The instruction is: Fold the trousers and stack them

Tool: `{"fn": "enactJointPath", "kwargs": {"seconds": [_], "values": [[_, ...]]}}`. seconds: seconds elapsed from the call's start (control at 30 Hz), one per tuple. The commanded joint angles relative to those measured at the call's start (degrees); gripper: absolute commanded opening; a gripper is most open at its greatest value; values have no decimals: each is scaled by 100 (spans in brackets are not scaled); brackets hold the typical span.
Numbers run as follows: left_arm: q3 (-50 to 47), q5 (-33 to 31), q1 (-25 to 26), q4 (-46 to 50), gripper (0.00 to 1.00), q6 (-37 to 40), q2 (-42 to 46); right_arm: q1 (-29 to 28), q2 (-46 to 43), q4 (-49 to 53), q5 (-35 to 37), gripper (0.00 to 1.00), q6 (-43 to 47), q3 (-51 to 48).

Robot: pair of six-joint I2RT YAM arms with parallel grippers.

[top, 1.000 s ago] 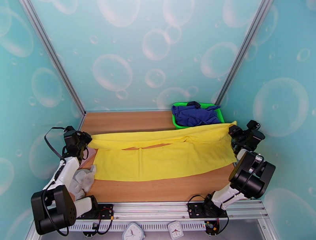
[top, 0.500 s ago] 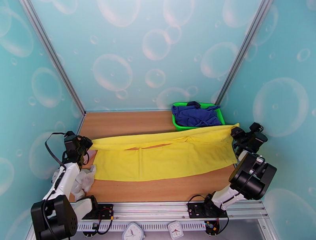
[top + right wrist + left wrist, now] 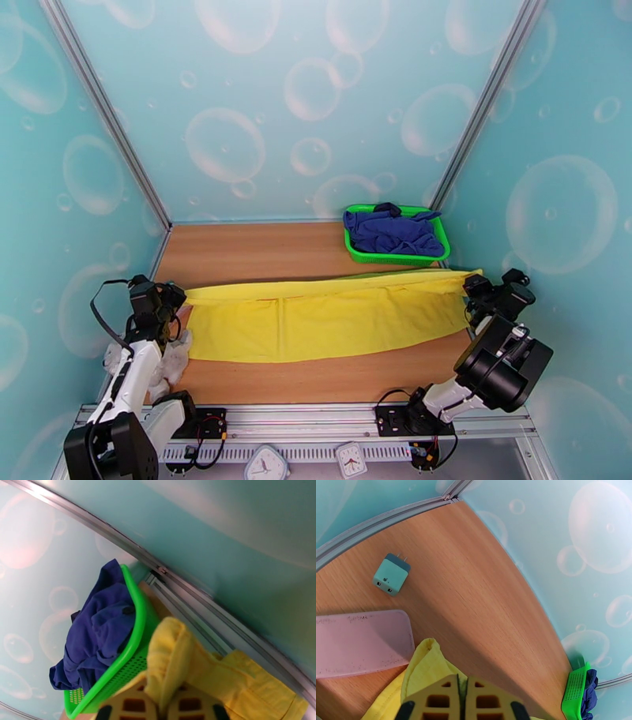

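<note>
Trousers (image 3: 324,320) seemingly stretched between clamped fingers (image 3: 434,696).

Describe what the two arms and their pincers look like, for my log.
The left arm and right arm have white links between bulky black joint housings, with thin black cables looping alongside. The left pincer and right pincer have tan fingers with rectangular cut-outs.

Trousers (image 3: 419,668) — mostly off-frame below

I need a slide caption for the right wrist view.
The right end effector pinches yellow trousers beside a green basket holding blue clothing.
</note>
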State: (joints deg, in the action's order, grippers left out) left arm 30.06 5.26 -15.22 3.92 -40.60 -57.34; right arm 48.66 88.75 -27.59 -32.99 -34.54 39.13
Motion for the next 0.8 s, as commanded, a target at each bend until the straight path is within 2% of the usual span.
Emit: {"fn": "enactJointPath", "kwargs": {"seconds": [0.0,0.43,0.57,0.77], "values": [[-110,-163,-222,63,0,-131,242,232,-145,-44,355,0,-246,-112],[-284,155,-539,407,0,-13,741,494,-512,78,650,1,-472,-418],[-286,210,-543,464,0,48,809,596,-665,-20,603,8,-665,-575],[-392,287,-543,572,0,78,1007,795,-800,-158,470,9,-815,-761]]}}
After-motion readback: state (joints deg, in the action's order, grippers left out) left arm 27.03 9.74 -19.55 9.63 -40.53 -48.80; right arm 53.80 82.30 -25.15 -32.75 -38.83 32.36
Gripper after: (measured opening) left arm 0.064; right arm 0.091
